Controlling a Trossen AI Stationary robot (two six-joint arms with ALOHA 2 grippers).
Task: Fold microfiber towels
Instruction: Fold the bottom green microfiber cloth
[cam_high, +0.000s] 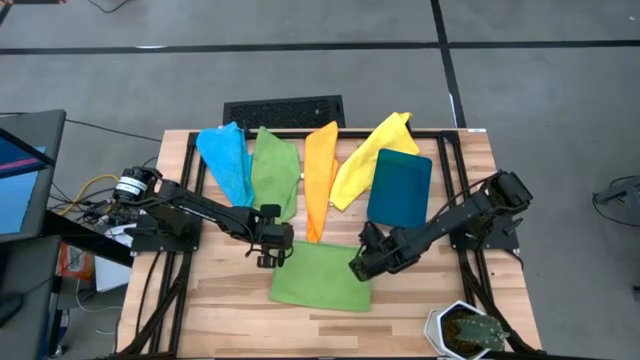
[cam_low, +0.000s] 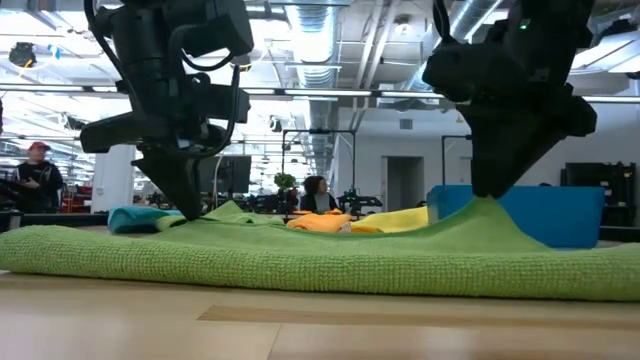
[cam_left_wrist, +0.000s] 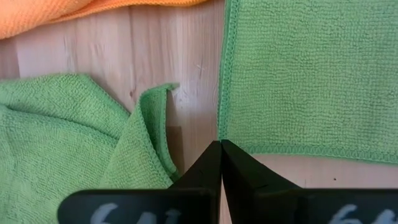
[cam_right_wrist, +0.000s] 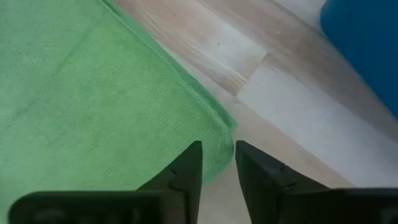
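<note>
A green towel (cam_high: 320, 280) lies flat on the table's near middle; it also shows in the low view (cam_low: 320, 260). My left gripper (cam_high: 268, 252) is shut at its far left corner, fingers pointing down. My right gripper (cam_high: 360, 266) is partly open at its far right corner. In the low view the cloth rises in a small peak under each gripper. A light blue towel (cam_high: 225, 160), a second green one (cam_high: 272, 172), an orange one (cam_high: 320, 178) and a yellow one (cam_high: 368, 158) lie side by side at the far edge. My left gripper pinches the green towel's far left corner (cam_left_wrist: 221, 134) between its fingertips, from above. The corner is raised a little (cam_low: 205, 212) and the rest lies on the table. My right gripper is opening at the far right corner (cam_right_wrist: 222, 127), slanting down from the right. The doubled edge shows there. The corner stands up in a peak (cam_low: 488, 208) while the rest lies on the table.
A dark teal bin (cam_high: 400, 188) lies just beyond my right gripper. The second green towel (cam_left_wrist: 62, 143) lies close beside my left gripper. A potted plant (cam_high: 465, 330) stands at the near right corner. A black slatted panel (cam_high: 283, 110) lies beyond the far edge.
</note>
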